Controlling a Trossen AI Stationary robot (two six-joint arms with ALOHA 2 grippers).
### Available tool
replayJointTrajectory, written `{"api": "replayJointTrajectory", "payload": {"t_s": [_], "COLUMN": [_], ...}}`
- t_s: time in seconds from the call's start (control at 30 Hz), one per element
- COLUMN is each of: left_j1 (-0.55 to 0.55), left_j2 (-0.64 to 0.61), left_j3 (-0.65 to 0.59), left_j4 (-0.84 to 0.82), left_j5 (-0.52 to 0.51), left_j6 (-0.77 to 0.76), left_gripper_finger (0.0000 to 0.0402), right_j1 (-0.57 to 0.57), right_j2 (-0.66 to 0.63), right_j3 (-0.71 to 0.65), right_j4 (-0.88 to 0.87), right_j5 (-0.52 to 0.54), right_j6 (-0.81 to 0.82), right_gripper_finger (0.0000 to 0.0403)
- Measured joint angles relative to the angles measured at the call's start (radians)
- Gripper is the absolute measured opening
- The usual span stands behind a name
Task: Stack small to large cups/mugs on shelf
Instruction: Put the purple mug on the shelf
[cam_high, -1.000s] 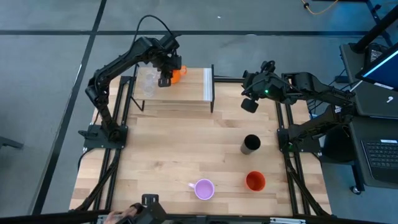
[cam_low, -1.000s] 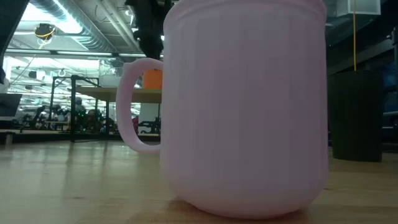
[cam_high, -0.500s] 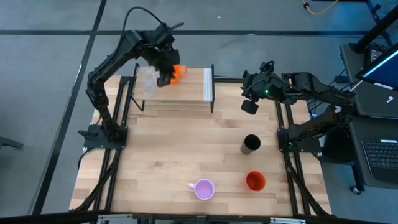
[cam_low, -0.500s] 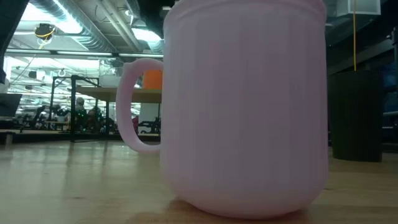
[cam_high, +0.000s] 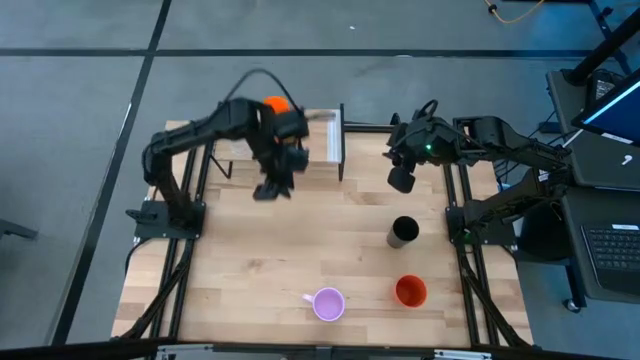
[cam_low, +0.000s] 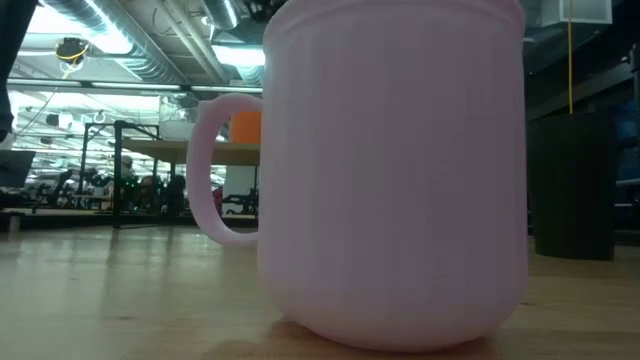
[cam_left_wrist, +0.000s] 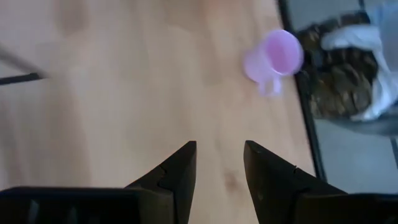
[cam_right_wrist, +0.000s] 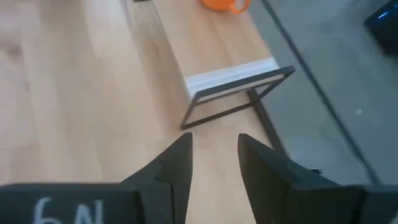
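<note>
The orange mug (cam_high: 275, 104) stands on the far part of the shelf (cam_high: 322, 140), and the right wrist view also shows this mug (cam_right_wrist: 224, 3). My left gripper (cam_high: 272, 190) hangs open over the bare tabletop just in front of the shelf, nothing between its fingers (cam_left_wrist: 180, 171). The lilac mug (cam_high: 328, 303) stands by the table's near edge and fills the low view (cam_low: 390, 170). A black tumbler (cam_high: 403, 231) and a red-orange cup (cam_high: 411, 291) stand at the right. My right gripper (cam_high: 400, 178) waits open, right of the shelf.
Bare wood lies between the shelf and the lilac mug (cam_left_wrist: 273, 56). The shelf's right end, with its whitish strip (cam_right_wrist: 230, 76) and black legs, lies ahead of my right gripper (cam_right_wrist: 214, 155). Black frame rails run along both table sides.
My left gripper has swung away from the orange mug on the shelf, toward the table's near edge and a little rightward, and now points out over the open tabletop. The orange mug stays on the shelf. My right arm has moved a little, its gripper turning and shifting slightly toward the near edge.
</note>
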Motion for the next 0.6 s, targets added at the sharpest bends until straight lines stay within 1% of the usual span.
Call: {"api": "replayJointTrajectory", "payload": {"t_s": [0.07, 0.1, 0.27, 0.33, 0.47, 0.6], "left_j1": [-0.063, -0.093, -0.222, -0.262, -0.319, -0.364], "left_j2": [0.000, -0.001, 0.000, 0.000, 0.000, 0.000], "left_j3": [-0.005, -0.010, -0.066, -0.099, -0.189, -0.261], "left_j4": [0.005, 0.018, 0.144, 0.217, 0.359, 0.388], "left_j5": [-0.012, -0.034, -0.241, -0.298, -0.327, -0.380], "left_j6": [-0.029, -0.055, -0.181, -0.206, -0.224, -0.278], "left_gripper_finger": [0.0127, 0.0127, 0.0127, 0.0127, 0.0136, 0.0156], "right_j1": [0.001, 0.001, 0.001, 0.001, 0.001, 0.001], "right_j2": [0.000, 0.000, 0.000, 0.000, 0.000, 0.000], "right_j3": [0.000, 0.000, 0.000, 0.000, 0.000, 0.000], "right_j4": [0.000, 0.000, -0.021, -0.033, -0.035, -0.035], "right_j5": [-0.034, -0.051, -0.109, -0.110, -0.109, -0.109], "right_j6": [0.030, 0.040, 0.077, 0.098, 0.142, 0.142], "right_gripper_finger": [0.0129, 0.0129, 0.0129, 0.0129, 0.0129, 0.0129]}}
